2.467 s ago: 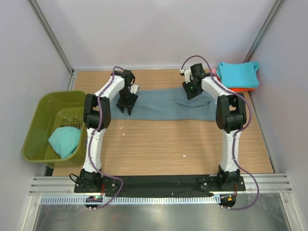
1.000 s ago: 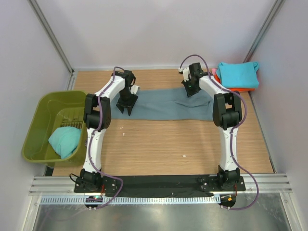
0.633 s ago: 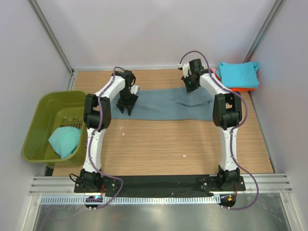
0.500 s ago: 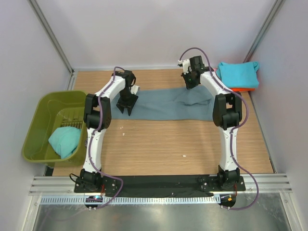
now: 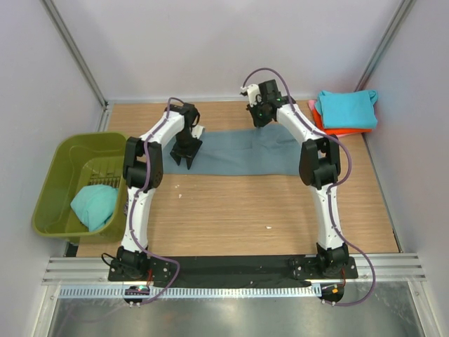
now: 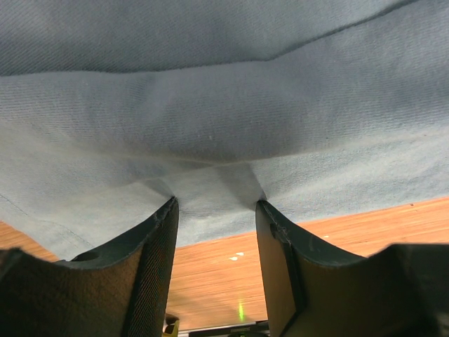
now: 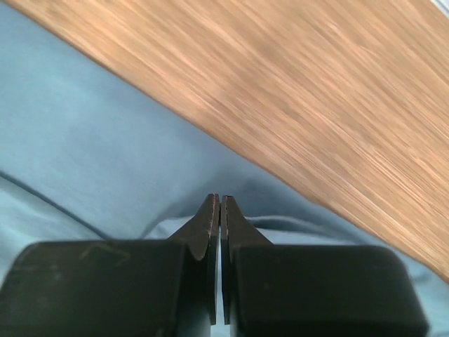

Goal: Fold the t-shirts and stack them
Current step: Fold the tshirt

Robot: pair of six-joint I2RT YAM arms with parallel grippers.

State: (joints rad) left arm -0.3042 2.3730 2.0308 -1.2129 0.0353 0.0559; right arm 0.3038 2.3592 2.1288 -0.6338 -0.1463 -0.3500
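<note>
Left wrist: left tool [image 6: 216, 203] spread, tips pressing blue-grey pair of trousers [image 6: 224, 105]. Right wrist: right tool [image 7: 220, 200] clenched on its fold. Top view alone shows turquoise t-shirt [image 5: 93, 206] in tub [image 5: 48, 200].

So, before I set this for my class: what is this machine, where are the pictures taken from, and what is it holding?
Two robot arms stand at a wooden table. One picture looks down from above; the other two come from cameras on each wrist. A blue-grey pair of trousers lies spread out. The left gripper presses on it, jaws open; the right gripper is shut, pinching its far edge. A turquoise t-shirt tops an orange one far right; another turquoise t-shirt lies in the olive-green tub.
</note>
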